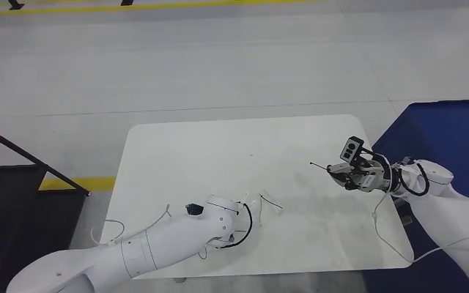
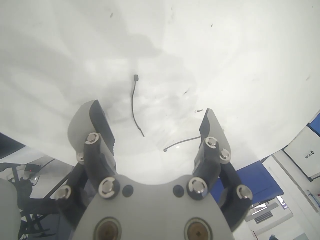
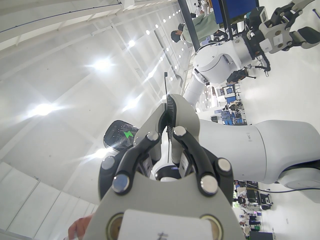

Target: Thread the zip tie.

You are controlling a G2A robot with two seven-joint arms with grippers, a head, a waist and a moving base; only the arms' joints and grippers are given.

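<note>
A thin black zip tie [image 3: 166, 83] sticks up out of my right gripper [image 3: 170, 98], which is shut on it. From above, that gripper [image 1: 335, 170] hangs over the table's right side, with the tie's tip [image 1: 313, 165] pointing left. My left gripper [image 2: 152, 118] is open well above the white table [image 1: 220, 146], at its front middle [image 1: 254, 204]. A second black zip tie [image 2: 133, 103] lies flat between and just beyond its fingers. A grey zip tie [image 2: 180, 143] lies beside the inner face of one finger [image 2: 212, 128]. The right wrist view catches the open left gripper [image 3: 313, 16] farther off.
The table top has small dark specks [image 2: 172, 13]. A blue surface [image 1: 432, 132] borders the table's right corner, and a black frame [image 1: 37, 165] stands off its left side. A cable [image 1: 381, 220] hangs from the right arm.
</note>
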